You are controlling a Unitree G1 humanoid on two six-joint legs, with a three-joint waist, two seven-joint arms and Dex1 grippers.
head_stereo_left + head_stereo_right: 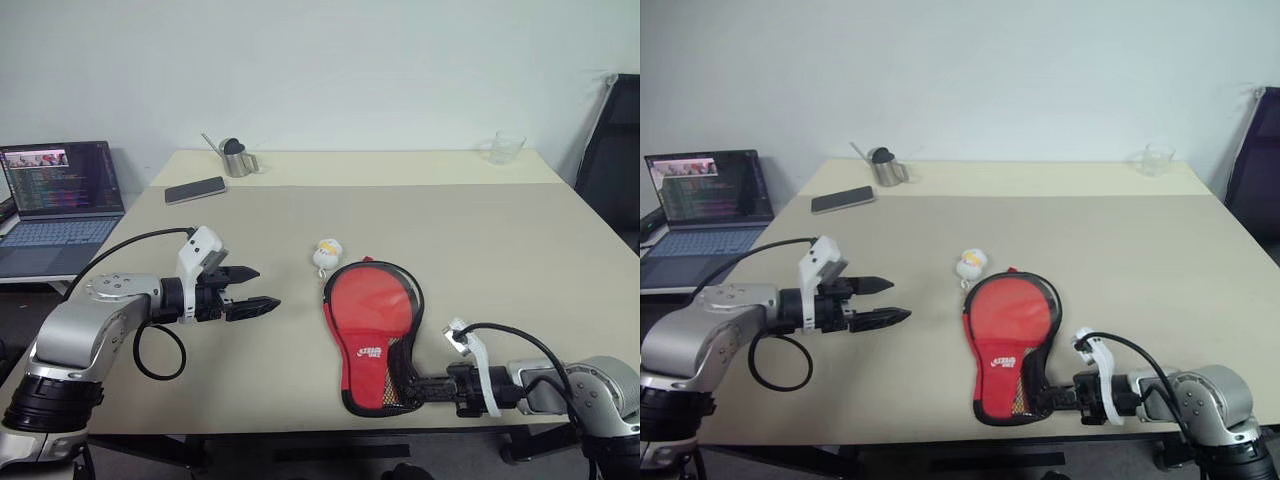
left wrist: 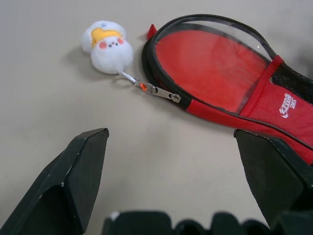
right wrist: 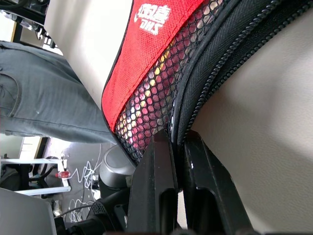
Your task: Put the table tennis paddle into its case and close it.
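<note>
Case (image 1: 372,335): red woven cloth, black mesh pocket, clear glossy plastic window. Charm (image 2: 107,44): fluffy plush. Table (image 1: 480,230): smooth matt beige. Cup (image 1: 240,163): brushed metal.

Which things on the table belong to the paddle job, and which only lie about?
For the job: case, paddle inside it, zip pull with plush charm, right gripper shut on the case's edge, left gripper open.
Lying about: laptop, phone, metal cup, glass.
</note>
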